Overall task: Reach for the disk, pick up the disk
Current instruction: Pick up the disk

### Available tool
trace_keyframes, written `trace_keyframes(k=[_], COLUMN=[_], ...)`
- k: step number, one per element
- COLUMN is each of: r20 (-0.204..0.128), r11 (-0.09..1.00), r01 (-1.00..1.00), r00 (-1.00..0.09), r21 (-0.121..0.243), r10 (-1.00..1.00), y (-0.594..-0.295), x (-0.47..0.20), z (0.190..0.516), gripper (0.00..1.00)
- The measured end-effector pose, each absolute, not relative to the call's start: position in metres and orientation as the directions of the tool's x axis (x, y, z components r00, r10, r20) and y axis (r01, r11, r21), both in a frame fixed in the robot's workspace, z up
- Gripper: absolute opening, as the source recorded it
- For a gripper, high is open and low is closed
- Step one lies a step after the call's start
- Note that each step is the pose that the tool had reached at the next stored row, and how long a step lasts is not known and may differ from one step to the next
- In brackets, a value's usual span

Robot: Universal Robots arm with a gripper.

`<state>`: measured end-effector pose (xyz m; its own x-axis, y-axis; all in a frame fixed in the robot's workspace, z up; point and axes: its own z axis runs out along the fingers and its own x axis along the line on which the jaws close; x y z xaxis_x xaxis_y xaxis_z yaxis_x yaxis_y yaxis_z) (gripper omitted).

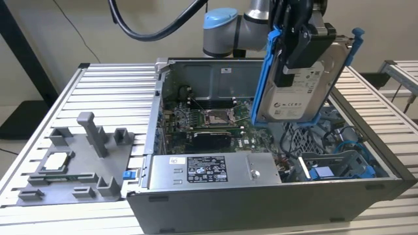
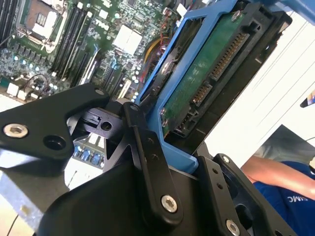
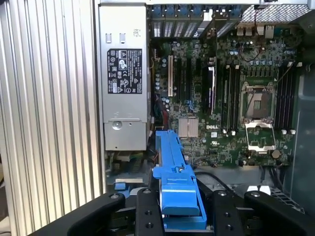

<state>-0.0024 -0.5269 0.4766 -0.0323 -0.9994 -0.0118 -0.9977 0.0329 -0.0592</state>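
Pick-up step: gripper (image 1: pixel 302 44) is clamped on the disk (image 1: pixel 307 90), held upright, clear above the open computer case (image 1: pixel 261 196). Next move calls for a steady grip.

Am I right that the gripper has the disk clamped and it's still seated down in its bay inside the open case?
Not quite. The gripper does have the disk clamped, but the exterior view shows it lifted, hanging upright above the open case, not seated in its bay.

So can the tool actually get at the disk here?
Yes, apparently: the tool is already clamped on the disk, holding it upright above the open computer case, with nothing visibly between them.
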Motion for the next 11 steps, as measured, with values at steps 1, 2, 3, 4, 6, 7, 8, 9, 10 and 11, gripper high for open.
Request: trace_keyframes(k=[1, 2, 3, 4, 6, 7, 8, 9, 10, 11], r20=[-0.012, -0.012, -0.012, -0.012, -0.012, -0.012, -0.012, -0.012, -0.012, -0.012], r11=[0.033, 0.033, 0.033, 0.033, 0.033, 0.033, 0.033, 0.033, 0.033, 0.033], r01=[-0.998, -0.998, -0.998, -0.998, -0.998, -0.998, -0.998, -0.998, -0.998, -0.998], r00=[-0.032, -0.032, -0.032, -0.032, -0.032, -0.032, -0.032, -0.032, -0.032, -0.032], r21=[-0.059, -0.059, -0.059, -0.059, -0.059, -0.059, -0.059, -0.059, -0.059, -0.059], r10=[-0.999, -0.999, -0.999, -0.999, -0.999, -0.999, -0.999, -0.999, -0.999, -0.999], y=[-0.528, -0.529, -0.531, -0.532, -0.534, -0.535, -0.536, -0.536, -0.537, -0.538], x=[-0.001, 0.000, 0.001, 0.003, 0.005, 0.006, 0.007, 0.008, 0.009, 0.010], z=[0.476, 0.476, 0.476, 0.476, 0.476, 0.476, 0.476, 0.476, 0.476, 0.475], gripper=[0.00, 0.00, 0.00, 0.00, 0.00, 0.00, 0.00, 0.00, 0.00, 0.00])
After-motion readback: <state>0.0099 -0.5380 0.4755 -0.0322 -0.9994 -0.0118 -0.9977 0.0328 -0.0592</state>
